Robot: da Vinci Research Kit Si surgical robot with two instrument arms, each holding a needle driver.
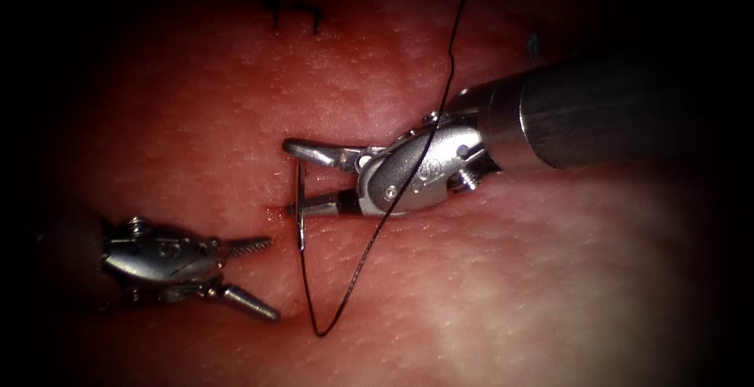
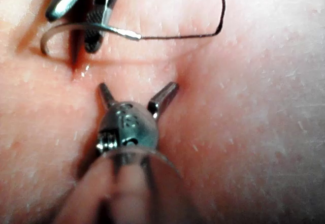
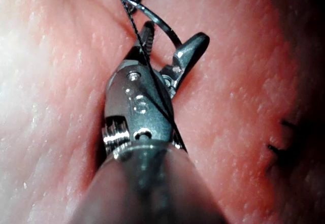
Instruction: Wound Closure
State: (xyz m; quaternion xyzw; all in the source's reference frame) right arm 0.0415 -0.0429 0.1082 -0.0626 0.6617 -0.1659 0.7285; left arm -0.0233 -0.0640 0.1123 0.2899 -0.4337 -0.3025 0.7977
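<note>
Logging one finished stitch (image 1: 294, 14) near the tissue's (image 1: 196, 120) far edge, we find the right tool (image 1: 297, 179) spread around the needle (image 1: 301, 206), the left tool (image 1: 259, 273) released, the cut (image 1: 271, 213) unclosed.

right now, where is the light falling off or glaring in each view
Endoscope view: light pools on the tissue, edges dark, glare on the right end effector, open around the needle, holding nothing. Left wrist view: strongly lit, the open, empty left end effector shadows the tissue. Right wrist view: thread dark across glinting steel. Whether the needle is in tissue: cannot tell.

Surgical practice bench: tissue (image 1: 487, 293) under endoscope light
</note>
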